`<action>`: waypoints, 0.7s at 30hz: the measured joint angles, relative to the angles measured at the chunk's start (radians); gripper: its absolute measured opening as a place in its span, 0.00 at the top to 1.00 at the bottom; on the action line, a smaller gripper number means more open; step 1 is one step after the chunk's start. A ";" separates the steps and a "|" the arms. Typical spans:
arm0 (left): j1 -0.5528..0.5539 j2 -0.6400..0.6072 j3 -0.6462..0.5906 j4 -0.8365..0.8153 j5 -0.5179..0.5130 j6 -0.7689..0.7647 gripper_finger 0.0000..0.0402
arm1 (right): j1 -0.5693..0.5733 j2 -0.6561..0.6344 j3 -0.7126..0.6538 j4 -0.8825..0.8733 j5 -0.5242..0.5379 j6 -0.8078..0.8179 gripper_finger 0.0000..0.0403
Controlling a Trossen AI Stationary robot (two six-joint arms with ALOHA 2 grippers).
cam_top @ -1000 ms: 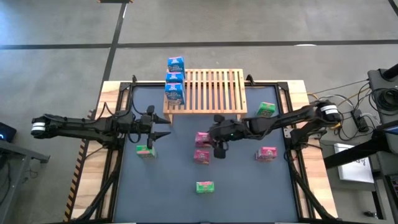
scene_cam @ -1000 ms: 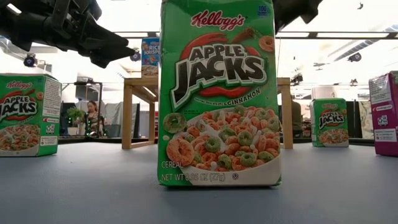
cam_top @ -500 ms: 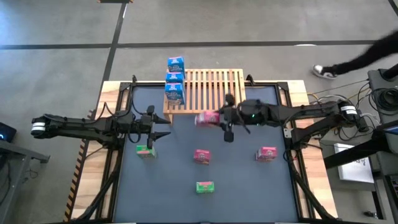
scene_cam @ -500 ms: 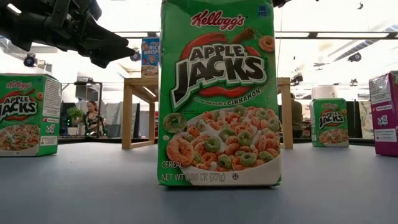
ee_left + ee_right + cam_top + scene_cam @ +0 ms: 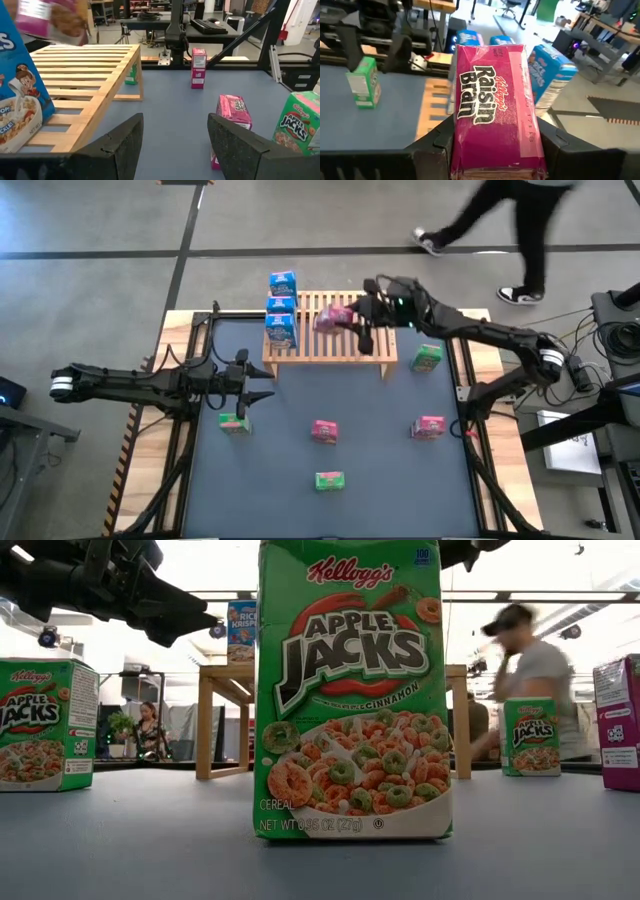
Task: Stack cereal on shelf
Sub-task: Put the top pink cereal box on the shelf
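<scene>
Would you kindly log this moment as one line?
right gripper: holds pink cereal box above shelf | left gripper: open, empty, beside green box | shelf: three blue boxes

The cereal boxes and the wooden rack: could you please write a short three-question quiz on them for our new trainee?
1. True or false: the right gripper holds a pink box over the wooden rack.
2. How many blue boxes stand at the rack's end? A) one B) three C) five
3. Fill in: the left gripper is open and empty, beside a ____ box on the table.

Key: 1 true; 2 B; 3 green.
</scene>
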 joint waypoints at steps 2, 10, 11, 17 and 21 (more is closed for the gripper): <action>0.000 -0.001 0.000 0.000 0.000 0.017 0.49 | -0.026 0.036 0.064 -0.057 -0.025 -0.024 0.61; 0.000 -0.002 0.038 -0.002 0.000 0.072 0.49 | -0.118 0.185 0.299 -0.284 -0.059 -0.131 0.59; 0.000 -0.002 0.045 -0.003 0.000 0.077 0.49 | -0.134 0.199 0.319 -0.298 -0.082 -0.137 0.59; 0.000 -0.002 0.065 -0.024 0.000 0.094 0.49 | -0.255 0.273 0.390 -0.325 -0.263 -0.153 0.60; 0.000 -0.002 0.065 -0.029 -0.001 0.092 0.49 | -0.306 0.323 0.417 -0.340 -0.307 -0.177 0.59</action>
